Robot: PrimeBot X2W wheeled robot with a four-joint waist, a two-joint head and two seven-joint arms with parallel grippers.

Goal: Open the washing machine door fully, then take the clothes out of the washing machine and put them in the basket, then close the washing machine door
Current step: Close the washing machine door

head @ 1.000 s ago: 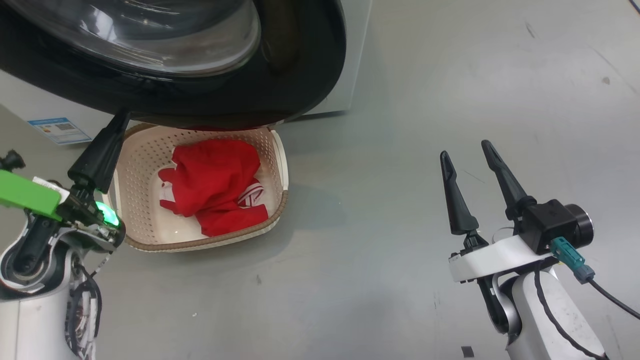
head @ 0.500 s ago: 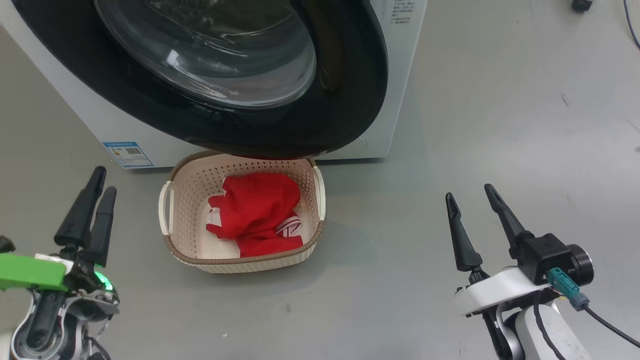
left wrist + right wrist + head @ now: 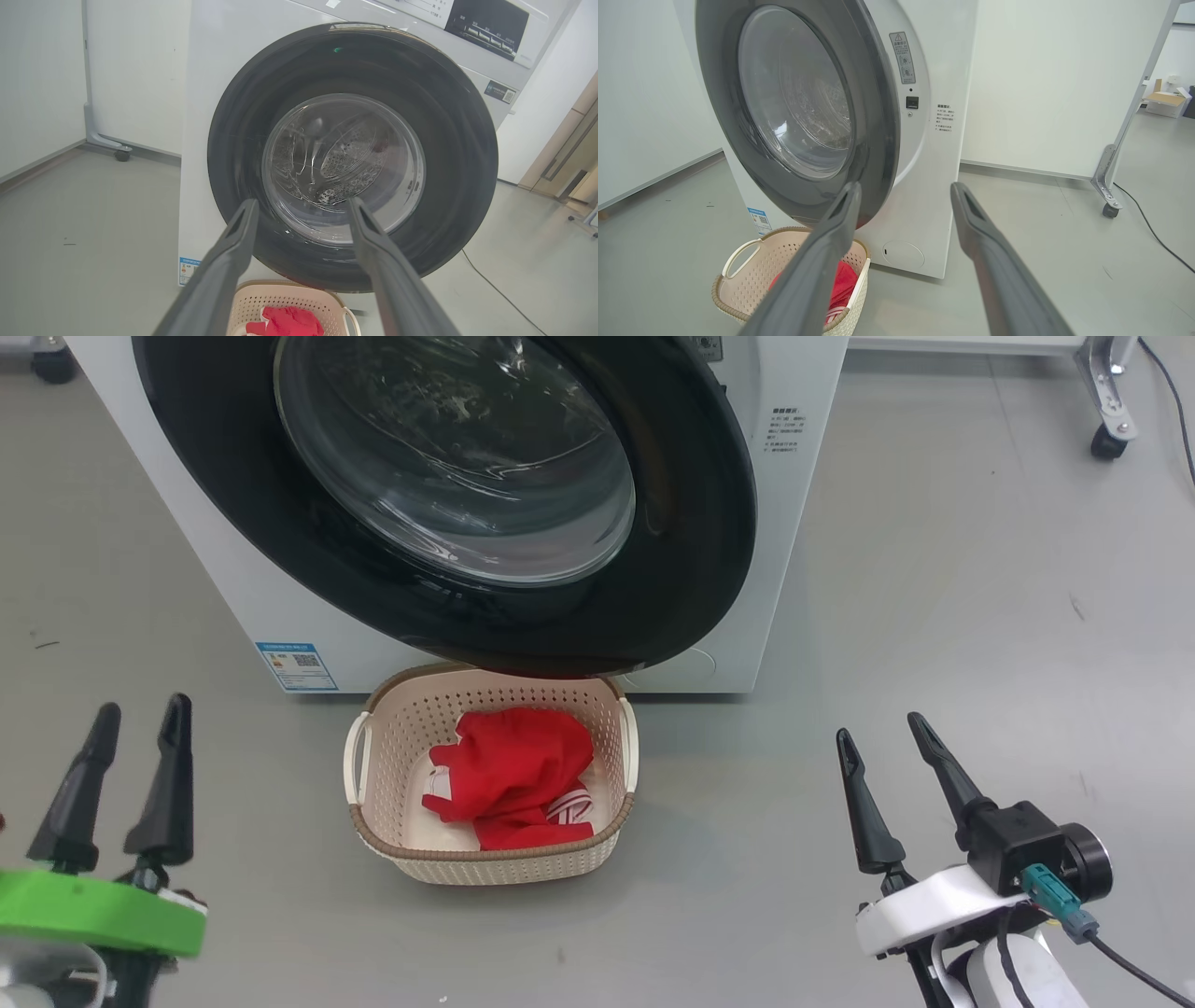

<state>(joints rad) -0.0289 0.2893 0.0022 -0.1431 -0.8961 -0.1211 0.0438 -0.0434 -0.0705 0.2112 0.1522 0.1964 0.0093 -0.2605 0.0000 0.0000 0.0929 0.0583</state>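
The left gripper, pinched together a second ago, is now standing spread and empty at near left, the right gripper is gaping empty too, and the clothes are lying in the basket sitting just before the washer, under its door.

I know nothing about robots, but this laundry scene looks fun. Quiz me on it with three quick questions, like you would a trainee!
1. True or false: the bright red striped fabric garment lies inside the small cream perforated plastic basket.
2. Where does the basket stand? A) on a shelf; B) on the floor before the big white washing machine, below its round glossy black door; C) on a chair.
3. Fill in: the left gripper and the right gripper are both ____, holding nothing.
Key: 1 true; 2 B; 3 open.
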